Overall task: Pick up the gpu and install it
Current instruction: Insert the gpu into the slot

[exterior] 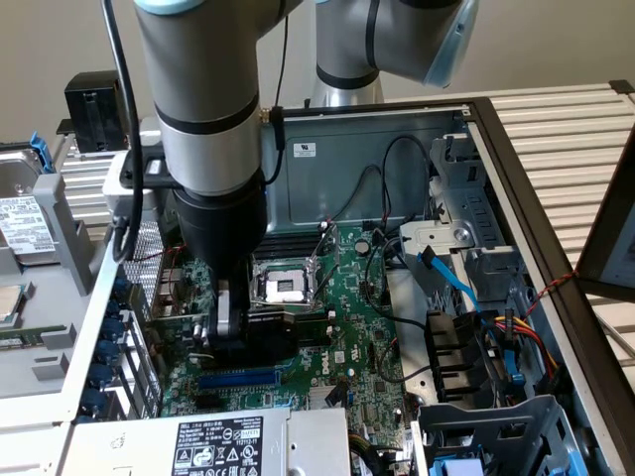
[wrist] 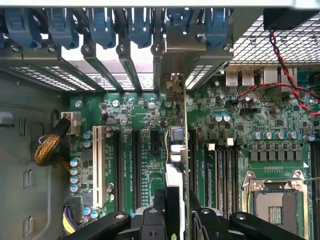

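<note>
We see the tool (exterior: 230, 322) low inside the open computer case (exterior: 298, 149), just above the main board (exterior: 347, 297). On the exterior view's clock face it stands at about 8 o'clock from the empty processor socket (exterior: 283, 288), close beside it.

In the wrist view its two fingers (wrist: 160, 215) are clenched on the graphics card (wrist: 176, 145), one on each side, so the card is in the grasp. The card stands on its edge, with the thin side toward the wrist camera.

Its long axis runs straight from the tool to the rear wall (wrist: 45, 67) of the case, parallel to the long black slots (wrist: 135, 170) and the white slot (wrist: 96, 165). In the exterior view this direction is about 9 o'clock from the tool. The metal end plate (wrist: 172, 82) of the card is at the rear openings, next to the row of blue clips (wrist: 100, 25).

We judge that the card is lined up with its slot. Whether it is already pressed fully in, we cannot tell.
</note>
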{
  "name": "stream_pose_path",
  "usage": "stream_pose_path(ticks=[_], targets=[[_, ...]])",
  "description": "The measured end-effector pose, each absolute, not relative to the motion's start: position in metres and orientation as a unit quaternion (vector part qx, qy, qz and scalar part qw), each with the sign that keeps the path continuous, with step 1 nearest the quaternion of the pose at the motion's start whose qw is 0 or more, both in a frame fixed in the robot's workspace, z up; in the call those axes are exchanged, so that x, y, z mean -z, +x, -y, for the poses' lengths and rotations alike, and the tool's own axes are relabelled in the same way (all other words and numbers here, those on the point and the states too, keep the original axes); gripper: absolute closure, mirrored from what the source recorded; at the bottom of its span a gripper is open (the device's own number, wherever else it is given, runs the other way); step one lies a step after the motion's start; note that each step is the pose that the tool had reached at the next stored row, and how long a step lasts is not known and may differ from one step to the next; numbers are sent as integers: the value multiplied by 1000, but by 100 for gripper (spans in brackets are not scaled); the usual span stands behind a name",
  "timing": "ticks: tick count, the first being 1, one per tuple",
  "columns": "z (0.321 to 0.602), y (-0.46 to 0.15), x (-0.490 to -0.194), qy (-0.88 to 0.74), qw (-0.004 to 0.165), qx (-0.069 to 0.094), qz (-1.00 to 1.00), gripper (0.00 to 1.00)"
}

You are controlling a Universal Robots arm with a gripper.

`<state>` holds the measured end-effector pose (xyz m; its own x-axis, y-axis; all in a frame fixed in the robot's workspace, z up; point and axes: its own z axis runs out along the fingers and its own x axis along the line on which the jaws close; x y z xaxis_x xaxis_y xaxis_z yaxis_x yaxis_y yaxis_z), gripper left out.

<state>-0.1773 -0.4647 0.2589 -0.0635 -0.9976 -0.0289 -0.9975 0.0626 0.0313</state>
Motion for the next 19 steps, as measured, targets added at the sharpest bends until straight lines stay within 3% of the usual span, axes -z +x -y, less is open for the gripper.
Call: stream_pose_path(ticks=[19], targets=[[465,-176,-253,684,4,27,729,73]])
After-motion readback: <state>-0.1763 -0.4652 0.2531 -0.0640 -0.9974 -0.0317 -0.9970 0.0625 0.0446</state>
